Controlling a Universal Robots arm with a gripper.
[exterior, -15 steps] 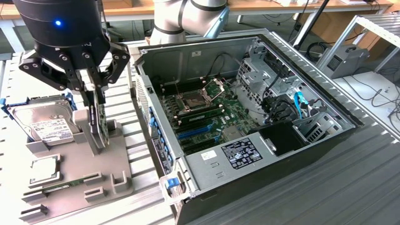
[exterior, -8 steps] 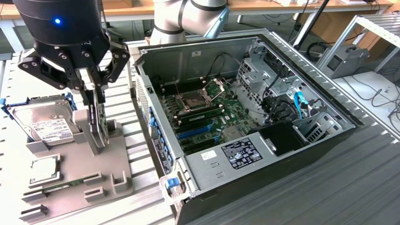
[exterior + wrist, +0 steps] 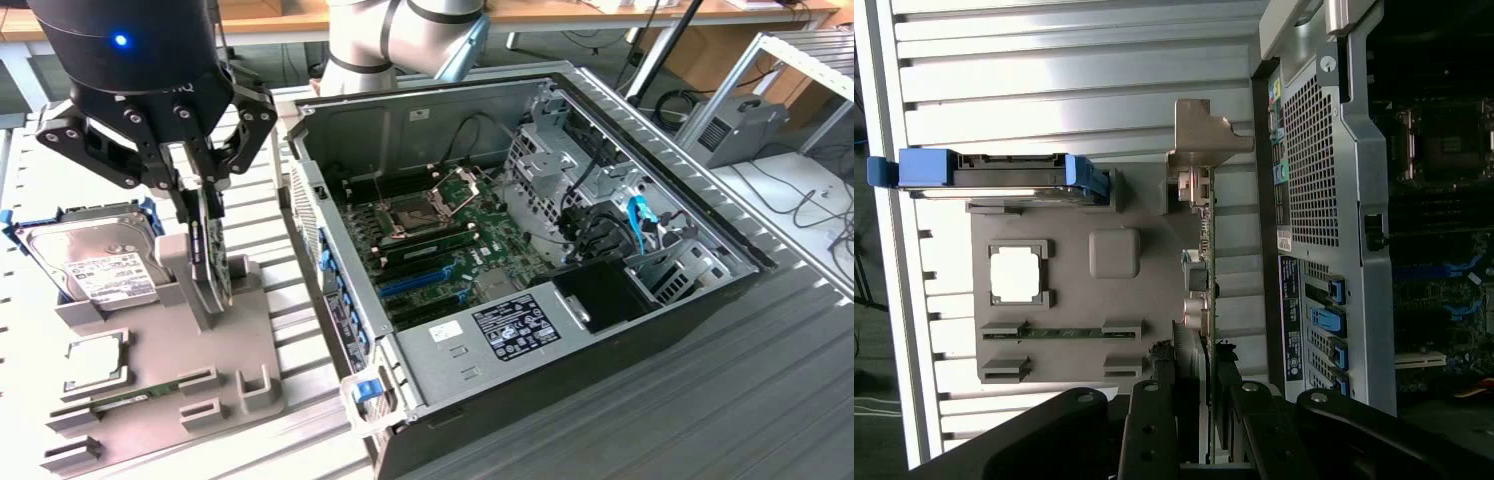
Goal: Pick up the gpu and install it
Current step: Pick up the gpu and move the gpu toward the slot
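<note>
Evidently the gpu (image 3: 207, 250), a thin green circuit card with silver end bracket, stands on edge in the grey plastic holder (image 3: 254, 390) beside the open black computer case (image 3: 534, 430) so the black gripper (image 3: 200, 185), clamped on its top edge, grips from above.

The green gpu (image 3: 206, 250) stands on edge in a grey holder (image 3: 160, 405).

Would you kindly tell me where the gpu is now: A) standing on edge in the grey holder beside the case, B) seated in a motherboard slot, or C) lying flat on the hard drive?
A: the gpu stands on edge in the grey holder, with the gripper at its top edge.
</note>
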